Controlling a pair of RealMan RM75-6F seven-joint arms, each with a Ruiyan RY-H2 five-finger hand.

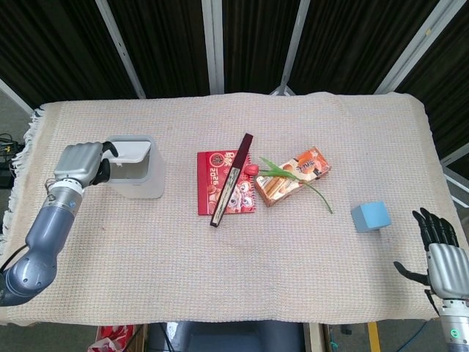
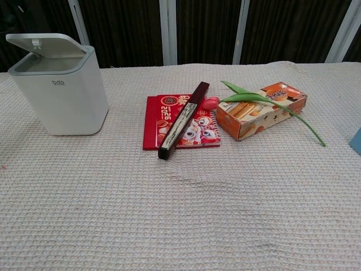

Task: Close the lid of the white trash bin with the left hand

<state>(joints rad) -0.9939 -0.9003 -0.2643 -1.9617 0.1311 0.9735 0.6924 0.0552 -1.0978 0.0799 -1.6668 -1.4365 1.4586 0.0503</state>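
The white trash bin (image 1: pixel 139 183) (image 2: pixel 61 96) stands at the table's left. Its lid (image 1: pixel 130 150) (image 2: pixel 46 43) lies low over the opening, still tilted, with a gap showing on its left side in the chest view. My left hand (image 1: pixel 79 162) is just left of the bin at rim height, fingers curled in against the lid's left edge and holding nothing. The chest view does not show this hand. My right hand (image 1: pixel 440 254) hangs at the table's near right corner, fingers apart and empty.
A red booklet (image 1: pixel 222 185) with a long dark box (image 1: pixel 233 178) across it lies mid-table. Beside it are an orange snack box (image 1: pixel 293 174) and a tulip (image 1: pixel 251 169) with a green stem. A blue cube (image 1: pixel 370 216) sits at the right.
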